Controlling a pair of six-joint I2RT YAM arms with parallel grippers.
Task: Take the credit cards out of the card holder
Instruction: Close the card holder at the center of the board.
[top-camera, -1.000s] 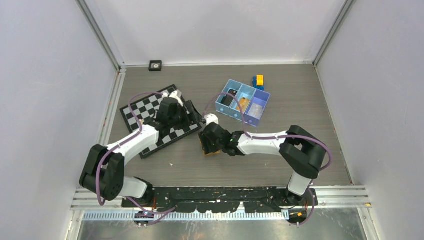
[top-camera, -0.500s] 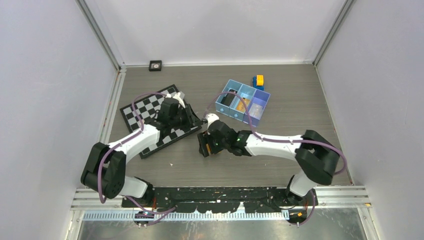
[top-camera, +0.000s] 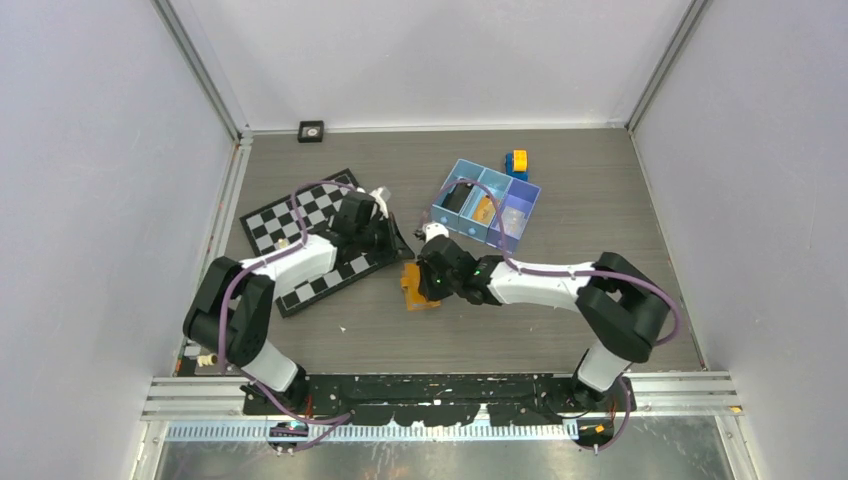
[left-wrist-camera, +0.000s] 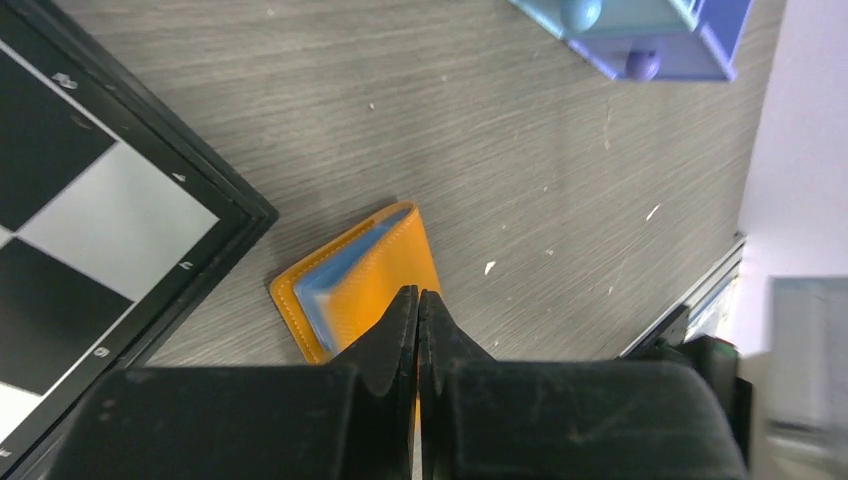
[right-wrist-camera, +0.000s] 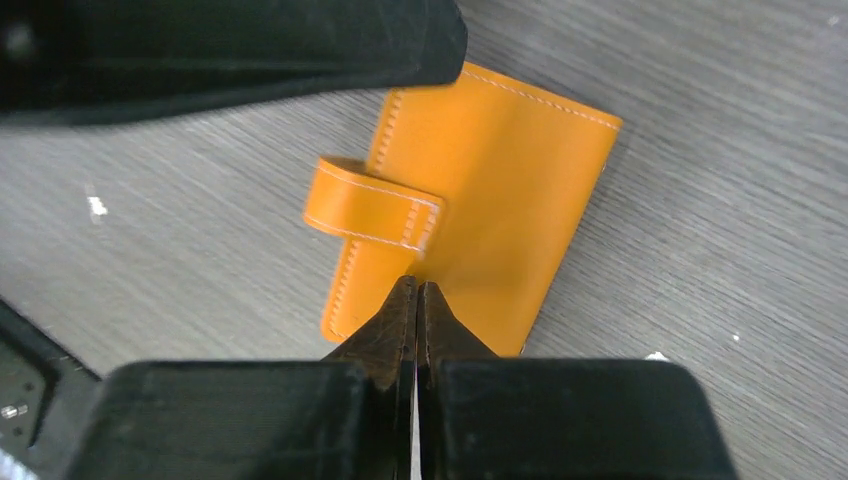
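Note:
The card holder (top-camera: 410, 291) is an orange wallet lying flat and folded on the table, its closing tab (right-wrist-camera: 370, 205) wrapped over one long edge. From the left wrist a bluish edge (left-wrist-camera: 335, 281) shows in its open side; I see no credit cards apart from that. My left gripper (left-wrist-camera: 418, 292) is shut, tips just above the card holder (left-wrist-camera: 385, 262), nothing between them. My right gripper (right-wrist-camera: 416, 285) is also shut and empty, its tips over the card holder (right-wrist-camera: 490, 200) below the tab. In the top view the left gripper (top-camera: 398, 243) and the right gripper (top-camera: 428, 280) meet at the holder from either side.
A black-and-white chessboard (top-camera: 310, 235) lies under my left arm, its corner (left-wrist-camera: 230, 205) close to the holder. A blue three-compartment tray (top-camera: 487, 205) stands behind the right gripper, a yellow-and-blue block (top-camera: 517, 162) beyond it. A small black square (top-camera: 311, 130) sits by the back wall.
Both grippers went from open to shut. My left arm reached slightly right toward the holder. The right gripper barely moved, still partly covering the holder.

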